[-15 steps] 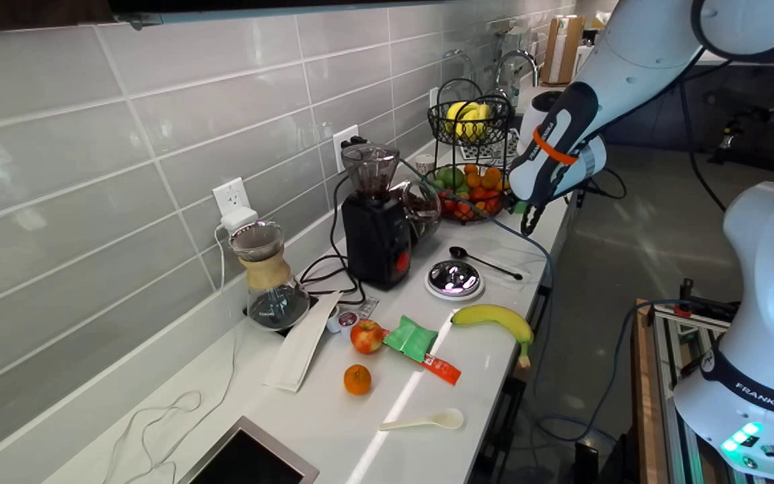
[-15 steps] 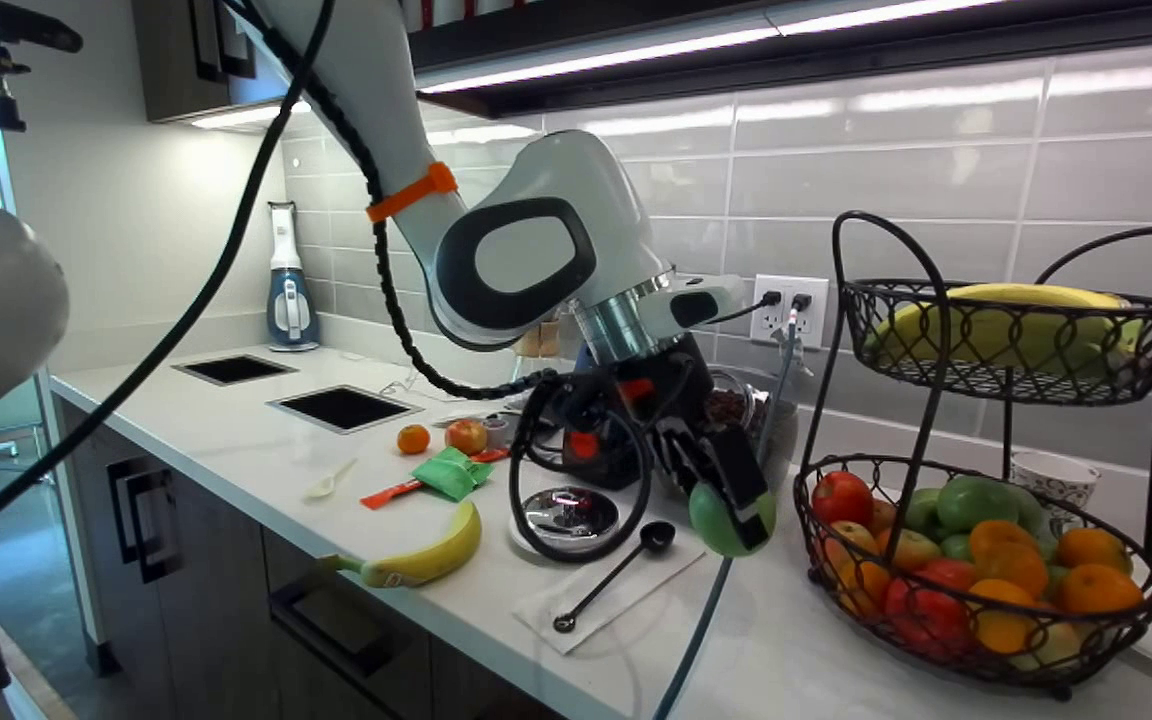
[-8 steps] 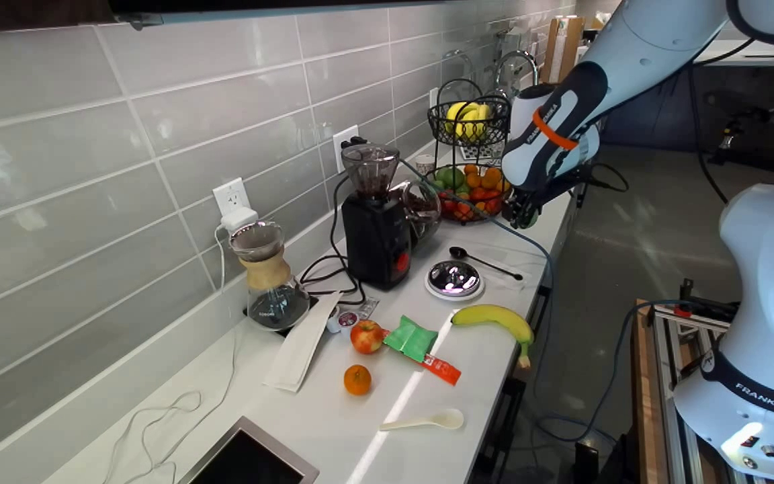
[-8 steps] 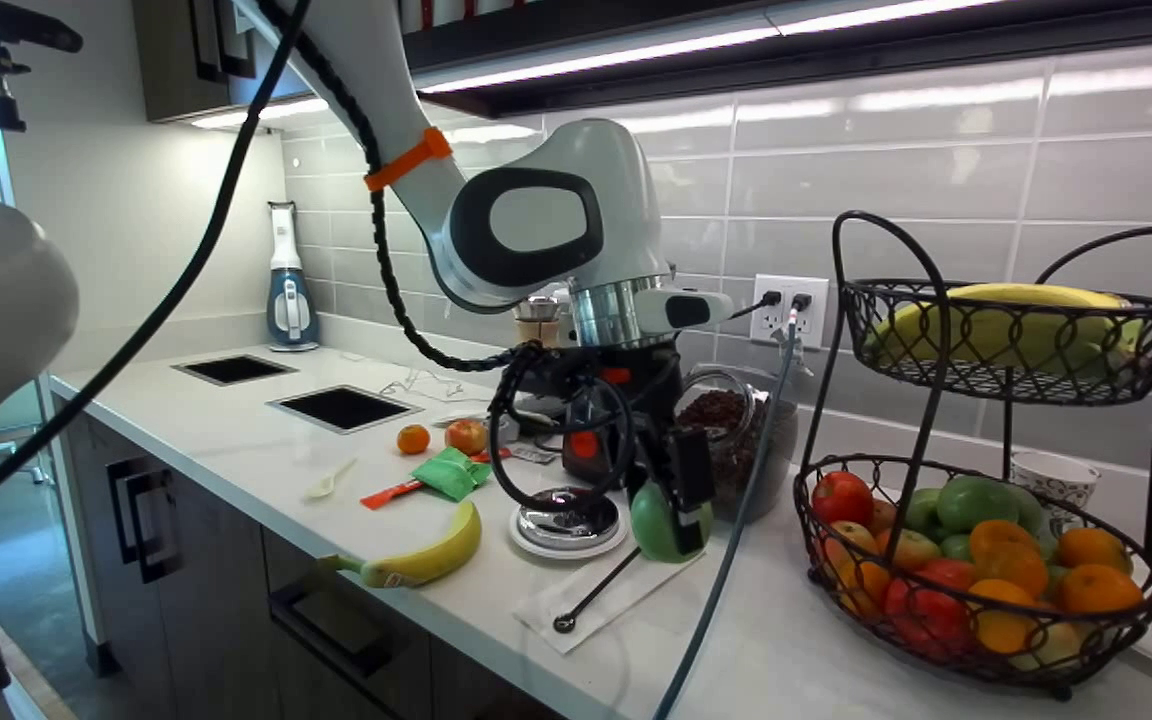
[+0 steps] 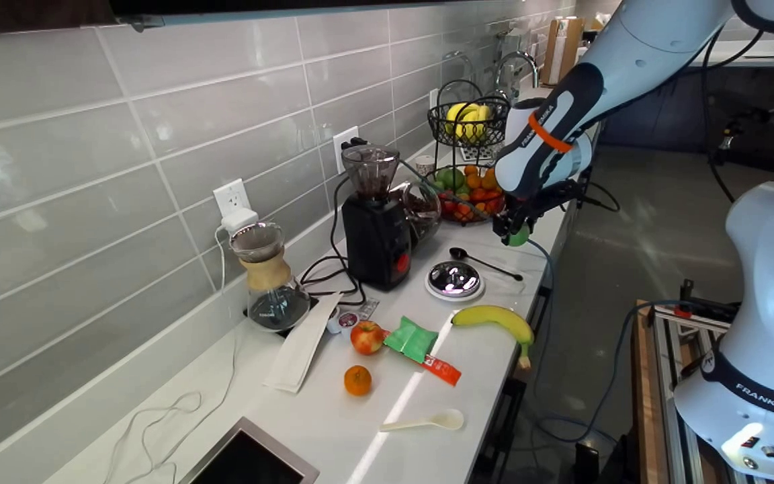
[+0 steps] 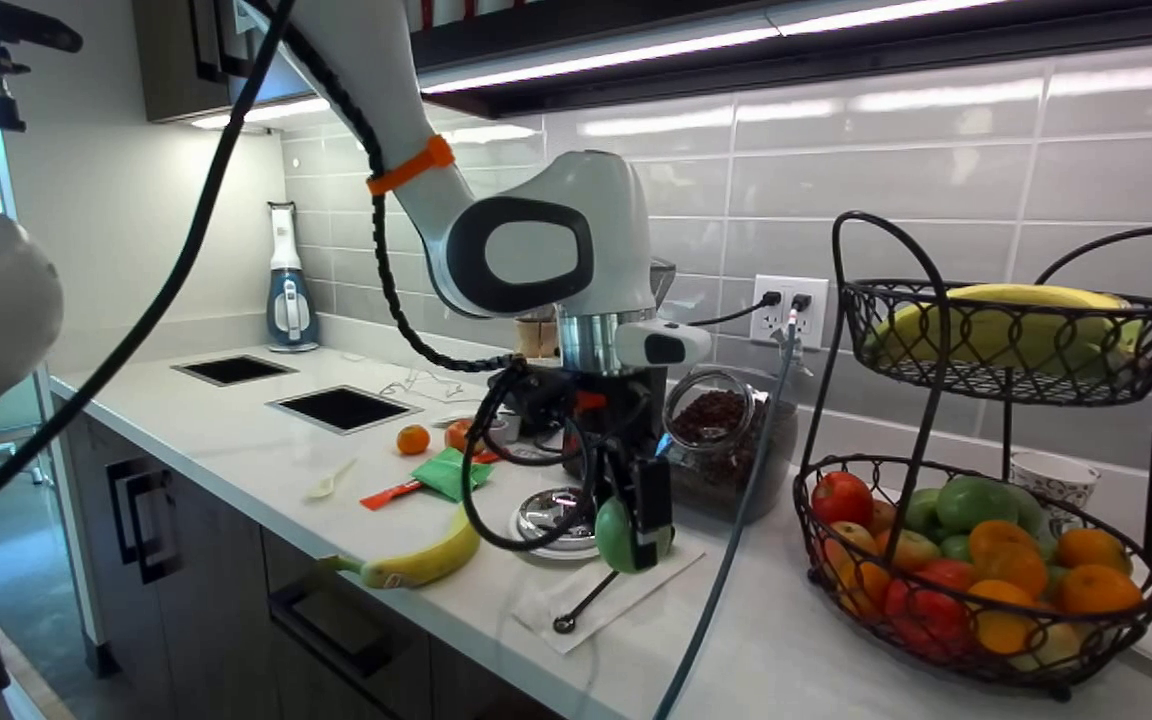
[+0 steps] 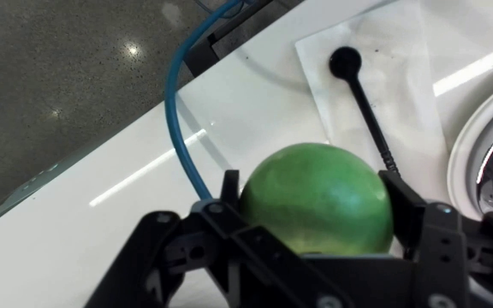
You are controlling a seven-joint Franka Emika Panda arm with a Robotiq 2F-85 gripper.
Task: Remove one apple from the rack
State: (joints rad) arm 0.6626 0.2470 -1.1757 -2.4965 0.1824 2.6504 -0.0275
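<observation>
Pointing downward over counter (image 6: 786,640), gripper (image 7: 313,188) clasping green apple (image 7: 315,205); forearm (image 6: 386,95) aslant, wrist (image 6: 591,345) upright.

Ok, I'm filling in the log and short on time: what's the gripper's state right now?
Gripper: closed on the green apple, holding it with a finger on either side.

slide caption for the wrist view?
Robotiq gripper holding a green apple over the white counter, a blue cable and black spoon in frame.
</observation>
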